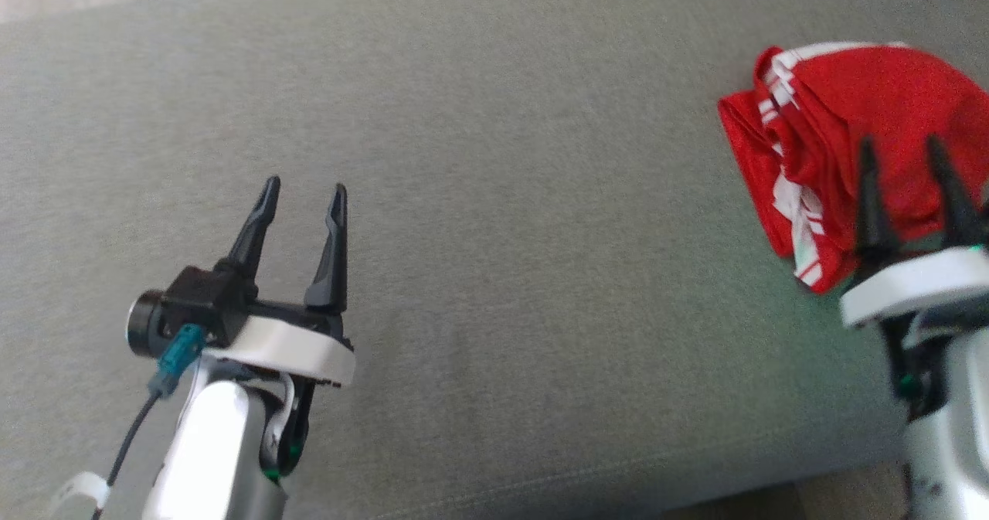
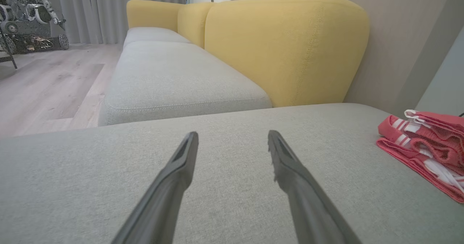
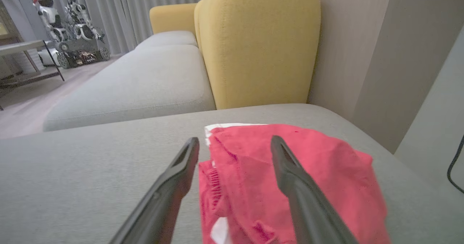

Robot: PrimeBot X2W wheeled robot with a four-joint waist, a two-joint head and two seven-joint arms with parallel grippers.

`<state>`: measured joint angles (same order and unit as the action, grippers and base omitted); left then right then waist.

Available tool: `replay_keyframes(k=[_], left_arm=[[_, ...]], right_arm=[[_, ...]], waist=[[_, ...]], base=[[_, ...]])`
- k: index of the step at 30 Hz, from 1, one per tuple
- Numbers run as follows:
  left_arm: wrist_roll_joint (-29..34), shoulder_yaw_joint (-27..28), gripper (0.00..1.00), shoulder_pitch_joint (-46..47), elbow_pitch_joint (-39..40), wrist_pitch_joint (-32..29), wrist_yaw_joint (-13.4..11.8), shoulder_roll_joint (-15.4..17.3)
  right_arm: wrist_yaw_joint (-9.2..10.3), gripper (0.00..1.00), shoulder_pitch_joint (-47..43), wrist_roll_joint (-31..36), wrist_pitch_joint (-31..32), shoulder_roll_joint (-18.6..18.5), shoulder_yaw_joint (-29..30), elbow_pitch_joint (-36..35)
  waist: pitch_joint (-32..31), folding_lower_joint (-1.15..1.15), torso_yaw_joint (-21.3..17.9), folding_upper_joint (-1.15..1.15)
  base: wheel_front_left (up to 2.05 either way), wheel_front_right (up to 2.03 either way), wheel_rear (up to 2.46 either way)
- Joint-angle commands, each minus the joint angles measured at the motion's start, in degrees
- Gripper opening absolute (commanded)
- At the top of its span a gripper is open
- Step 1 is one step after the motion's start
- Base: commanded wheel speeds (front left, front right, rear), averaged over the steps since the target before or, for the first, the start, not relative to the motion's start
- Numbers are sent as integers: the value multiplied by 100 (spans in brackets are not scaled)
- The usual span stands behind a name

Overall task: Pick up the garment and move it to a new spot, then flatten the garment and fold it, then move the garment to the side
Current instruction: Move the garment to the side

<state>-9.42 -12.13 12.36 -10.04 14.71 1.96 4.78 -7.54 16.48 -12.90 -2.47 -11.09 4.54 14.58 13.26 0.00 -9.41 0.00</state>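
Right gripper [image 1: 900, 143] hides part of the garment [image 1: 834, 95]; frame edge crops it.

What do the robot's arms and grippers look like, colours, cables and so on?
The left gripper and right gripper each have two long, dark, tapering fingers on a white wrist plate. The forearms are glossy silver-white. The left wrist carries a black module with a teal connector and a thin dark cable.
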Motion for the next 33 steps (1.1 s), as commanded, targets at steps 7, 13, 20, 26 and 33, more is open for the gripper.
replay_keyframes(k=[7, 13, 20, 26, 33], left_arm=[[-101, 247, 100, -275, 69, 29, -128, 37], [-127, 364, 100, -460, 69, 29, -263, 77], [-169, 431, 100, -763, 48, 24, -362, 125], [-173, 417, 100, -974, 71, -47, -404, 200], [-190, 395, 100, -1168, 132, -101, -442, 261]], right_arm=[[5, 100, -561, 249, 190, 586, -543, -1042], [5, 100, -756, 318, 144, 734, -813, -1129], [5, 100, -1110, 468, 54, 806, -925, -1036], [5, 100, -1462, 482, 61, 818, -910, -1071], [5, 100, -1693, 371, 25, 820, -868, -1153]], waist=[[-596, 0, 725, 0], [-817, 0, 1039, 0], [-1201, 0, 1202, 0], [-1428, 0, 1142, 0], [-1578, 0, 1052, 0]], base=[[0, 0, 0], [0, 0, 0], [0, 0, 0], [0, 0, 0], [0, 0, 0]])
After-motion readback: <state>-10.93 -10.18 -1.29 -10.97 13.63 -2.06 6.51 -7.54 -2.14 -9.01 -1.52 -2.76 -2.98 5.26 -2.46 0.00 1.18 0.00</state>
